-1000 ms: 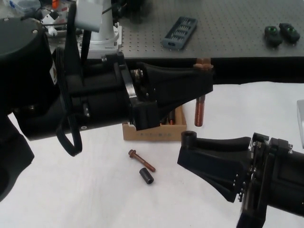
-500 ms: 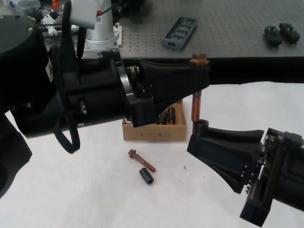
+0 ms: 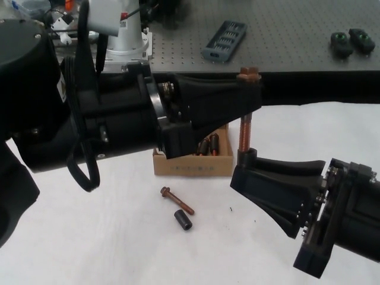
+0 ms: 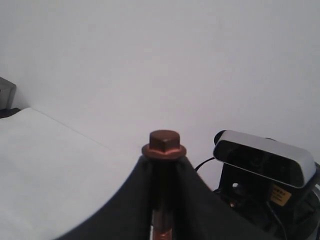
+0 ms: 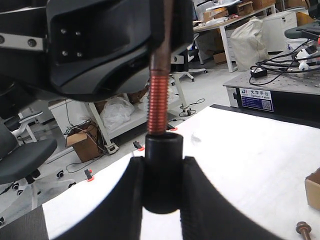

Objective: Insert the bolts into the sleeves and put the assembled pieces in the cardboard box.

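While half behind arm (image 3: 113, 124), box (image 3: 193, 167) near loose bolt (image 3: 177, 201)

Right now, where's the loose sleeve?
High view: loose sleeve lies on the white cloth left of centre, beside the loose bolt, in front of the cardboard box.

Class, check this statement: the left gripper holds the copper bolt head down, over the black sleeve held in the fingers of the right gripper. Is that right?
Not quite. The left gripper holds the copper bolt head up, with its threaded end pointing down, over the black sleeve held in the fingers of the right gripper. The high view shows this.
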You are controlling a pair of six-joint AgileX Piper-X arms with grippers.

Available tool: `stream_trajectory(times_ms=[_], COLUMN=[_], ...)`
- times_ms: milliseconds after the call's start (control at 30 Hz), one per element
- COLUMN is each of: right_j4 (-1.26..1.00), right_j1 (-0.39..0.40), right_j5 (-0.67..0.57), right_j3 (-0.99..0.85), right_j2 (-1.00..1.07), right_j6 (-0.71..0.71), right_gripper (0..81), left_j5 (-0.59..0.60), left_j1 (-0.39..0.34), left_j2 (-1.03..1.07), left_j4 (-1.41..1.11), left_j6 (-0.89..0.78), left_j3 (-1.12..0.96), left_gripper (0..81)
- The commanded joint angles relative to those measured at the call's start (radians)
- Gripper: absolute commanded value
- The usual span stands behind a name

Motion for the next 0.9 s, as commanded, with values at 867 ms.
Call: stream_trajectory(times_ms=[867], right_j4=[-0.071], right_j1=[-0.003], right_j5=[-0.037], right_j3=[-0.033], right_j2=[-0.001], right_j6=[0.011], right_gripper=[3.6], left_j5=[0.113], left_j1=[0.001], left_j2=[-0.013], left_j4=[0.061], left_j6=[-0.008], left_j3=[-0.005], left_gripper=[0.5])
